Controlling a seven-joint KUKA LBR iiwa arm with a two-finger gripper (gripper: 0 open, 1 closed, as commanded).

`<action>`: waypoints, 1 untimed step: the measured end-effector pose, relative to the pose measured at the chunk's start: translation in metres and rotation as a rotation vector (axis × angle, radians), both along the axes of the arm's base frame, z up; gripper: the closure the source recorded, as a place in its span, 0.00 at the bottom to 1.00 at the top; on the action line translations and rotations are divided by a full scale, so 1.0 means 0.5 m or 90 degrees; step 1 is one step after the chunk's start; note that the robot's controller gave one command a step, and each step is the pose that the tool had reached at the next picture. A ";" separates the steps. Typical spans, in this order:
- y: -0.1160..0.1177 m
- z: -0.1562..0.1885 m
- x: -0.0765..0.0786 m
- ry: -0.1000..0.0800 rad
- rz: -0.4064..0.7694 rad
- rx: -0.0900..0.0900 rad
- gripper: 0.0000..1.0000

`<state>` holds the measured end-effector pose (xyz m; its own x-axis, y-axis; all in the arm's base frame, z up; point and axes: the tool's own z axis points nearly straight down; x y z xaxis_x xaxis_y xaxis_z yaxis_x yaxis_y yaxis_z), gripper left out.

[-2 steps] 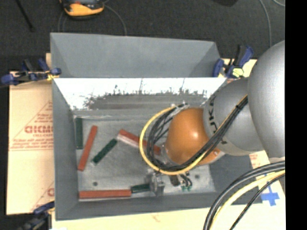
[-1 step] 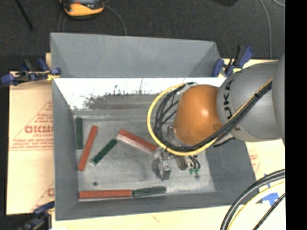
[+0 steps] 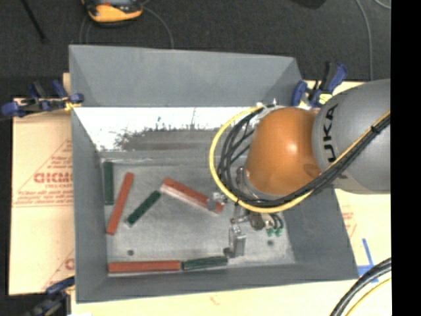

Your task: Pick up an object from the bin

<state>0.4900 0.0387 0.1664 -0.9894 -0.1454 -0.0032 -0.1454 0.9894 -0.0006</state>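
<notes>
1. Where the jaws hang, low over the right front part of the bin's floor, they are apart; from here they look like two separate grey metal fingers, and I see nothing between them.
2. Nearest to them is a pale red bar [image 3: 187, 194], lying slantwise on the floor. Its lower right end is just at the upper left finger. I cannot tell whether the two touch.
3. Just below and to the left, a short dark green bar [image 3: 204, 263] lies flat along the front wall, its right end near the jaws.
4. A few small green bits [image 3: 273, 230] show just to the right of the jaws; I cannot make out what they are.
5. Touching the short green bar end to end, a long red-brown bar [image 3: 145, 266] runs on along the front wall to the left corner.
6. Further left, well apart from the jaws, three more bars lie on the floor: a dark green slanted bar [image 3: 143, 207], an orange-red bar [image 3: 120, 203] leaning beside it, and a dark green upright bar [image 3: 108, 183] close along the left wall.
7. Above the jaws sits the orange cover [image 3: 283, 153], ringed by yellow and black cables [image 3: 222, 157], and behind it the grey arm [image 3: 358, 143] comes in over the right rim.
8. All of it sits in the grey metal bin [image 3: 85, 196] with its sloping walls.
</notes>
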 end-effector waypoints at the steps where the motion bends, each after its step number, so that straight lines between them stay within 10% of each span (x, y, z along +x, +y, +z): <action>1: 0.000 0.000 0.000 0.000 0.000 0.000 0.00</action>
